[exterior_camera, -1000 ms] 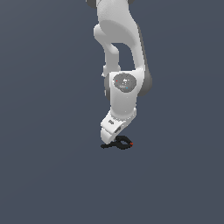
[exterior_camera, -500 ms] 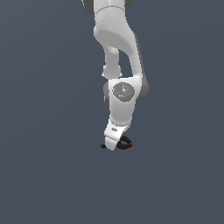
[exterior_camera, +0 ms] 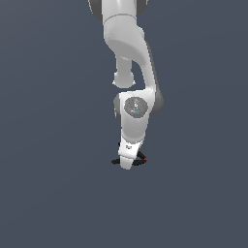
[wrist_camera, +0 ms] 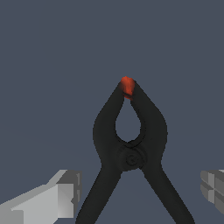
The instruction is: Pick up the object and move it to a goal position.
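Note:
The object (wrist_camera: 130,148) is a small black spring clamp with a looped body, two splayed handles and a red-orange tip. It lies flat on the grey floor. In the exterior view the object (exterior_camera: 141,160) peeks out on both sides of the white hand. My gripper (wrist_camera: 140,192) is open, its grey fingers (wrist_camera: 65,192) standing wide apart on either side of the clamp's handles without touching them. In the exterior view the gripper (exterior_camera: 127,163) is still above the floor, right over the clamp, and hides its middle.
The plain dark grey floor (exterior_camera: 53,193) stretches all around. The white arm (exterior_camera: 131,58) comes down from the top of the exterior view.
The arm has come lower and swung slightly, bringing the hand down over the clamp. The clamp has not moved.

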Controlling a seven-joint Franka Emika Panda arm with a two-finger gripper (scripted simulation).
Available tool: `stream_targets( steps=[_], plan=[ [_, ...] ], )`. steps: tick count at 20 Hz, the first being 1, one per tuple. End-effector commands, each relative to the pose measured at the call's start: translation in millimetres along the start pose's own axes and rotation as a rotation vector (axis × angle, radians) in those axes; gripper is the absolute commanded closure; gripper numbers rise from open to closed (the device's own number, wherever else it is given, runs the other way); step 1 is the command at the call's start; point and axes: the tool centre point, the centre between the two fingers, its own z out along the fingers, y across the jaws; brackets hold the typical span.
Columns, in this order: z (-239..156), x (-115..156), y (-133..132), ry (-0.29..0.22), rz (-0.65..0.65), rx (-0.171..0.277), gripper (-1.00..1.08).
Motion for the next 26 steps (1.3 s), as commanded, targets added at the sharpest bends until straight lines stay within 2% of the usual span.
stream_targets(
  steps=[1, 9, 18, 23, 24, 26],
  plan=[
    [2, 0, 0, 0.0, -0.023, 0.001, -0.92],
    [7, 0, 0, 0.0, -0.03, 0.002, -0.92],
    [47, 0, -1, 0.0, -0.035, 0.002, -0.92],
    [53, 0, 0, 0.0, -0.035, 0.002, -0.92],
    [53, 0, 0, 0.0, -0.035, 0.002, 1.08],
    [53, 0, 0, 0.0, -0.035, 0.002, 1.08]
  ],
)
